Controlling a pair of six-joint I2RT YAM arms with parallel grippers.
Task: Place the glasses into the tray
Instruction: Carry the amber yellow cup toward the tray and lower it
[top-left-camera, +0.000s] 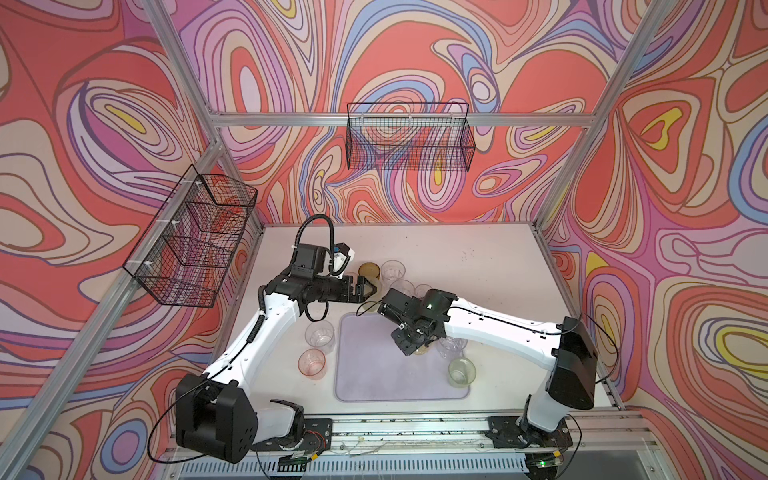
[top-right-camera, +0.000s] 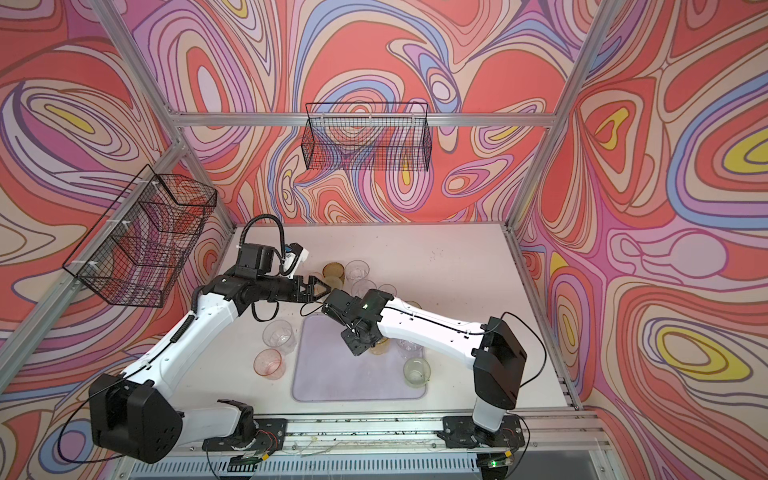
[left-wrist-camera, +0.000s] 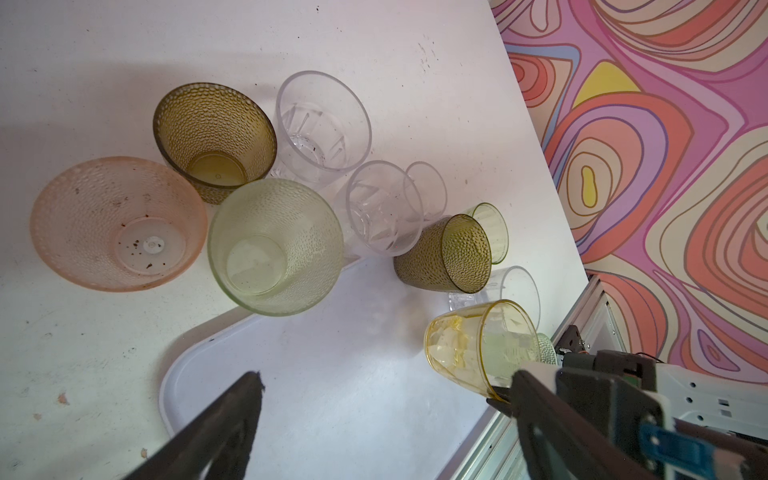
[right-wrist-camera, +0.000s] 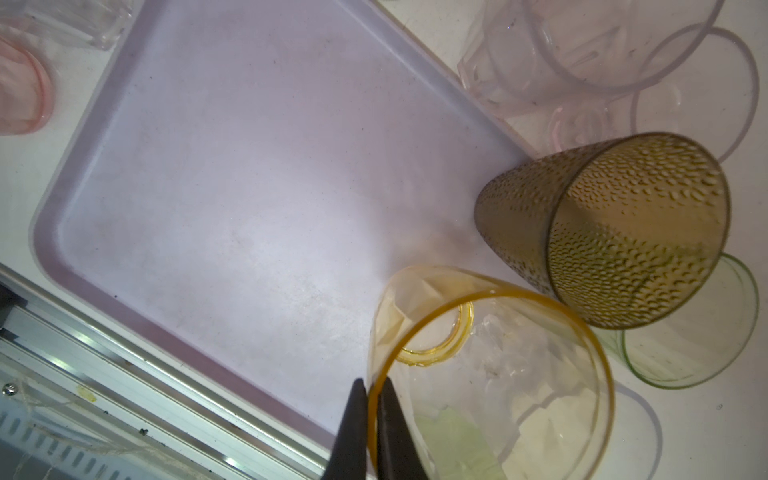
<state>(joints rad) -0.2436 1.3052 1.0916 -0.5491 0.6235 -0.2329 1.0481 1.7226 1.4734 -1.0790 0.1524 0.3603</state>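
- Right wrist view: the right gripper (right-wrist-camera: 372, 384) is pinched tight on the rim of the amber-yellow glass (right-wrist-camera: 498, 365). One finger is inside the mouth and one outside, with only the thin wall between them.
- This glass is over the right side of the tray (right-wrist-camera: 249, 187). I cannot tell whether its base already touches the tray floor.
- Just beside it, toward the tray's far edge, stands the olive-brown glass (right-wrist-camera: 602, 228), seemingly inside the rim.
- The left gripper (top-left-camera: 370, 289) is spread wide and empty, by the tray's far left corner.
- Several other glasses (left-wrist-camera: 274, 245) cluster on the bench (top-left-camera: 478, 266) beyond the tray's far edge. A pink glass (top-left-camera: 311, 363) stands off its left edge.
- To do this step well, I judge the glass should come down level until its base sits flat, clear of the olive-brown neighbour.
- Then the grip should release and the gripper lift straight up, so the inner finger does not drag the rim and tip the glass.
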